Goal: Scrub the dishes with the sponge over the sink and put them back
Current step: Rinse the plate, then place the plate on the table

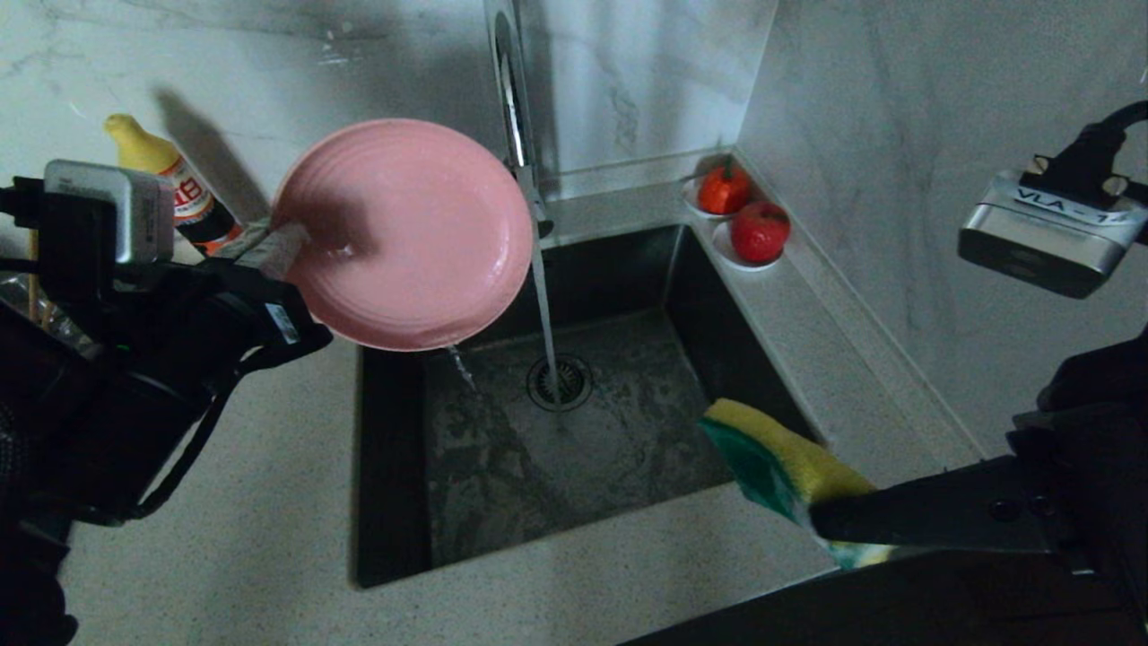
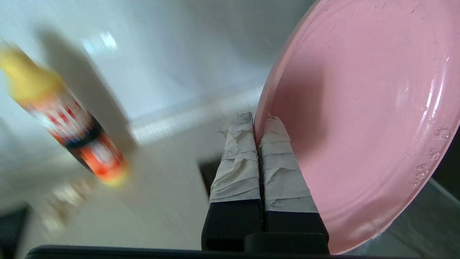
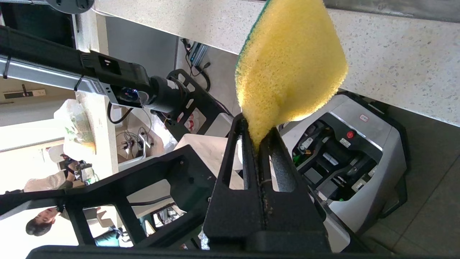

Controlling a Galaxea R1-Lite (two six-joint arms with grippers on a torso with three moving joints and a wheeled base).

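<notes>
My left gripper (image 1: 300, 240) is shut on the rim of the pink plate (image 1: 408, 233), which is tilted up over the sink's (image 1: 628, 269) left back corner; water drips off its lower edge. In the left wrist view the taped fingers (image 2: 239, 158) pinch the plate (image 2: 366, 118) at its edge. My right gripper (image 1: 821, 520) is shut on the yellow and green sponge (image 1: 776, 458), held at the sink's near right corner. The right wrist view shows the sponge (image 3: 287, 68) squeezed between the black jaws of that gripper (image 3: 257, 138). The bowl and chopsticks are out of view.
Water runs from the chrome faucet (image 1: 516, 108) down to the drain strainer (image 1: 558, 381). A yellow-capped bottle (image 1: 170, 184) stands against the back wall at left. Two red fruits on tiny white saucers (image 1: 758, 233) sit on the ledge right of the sink.
</notes>
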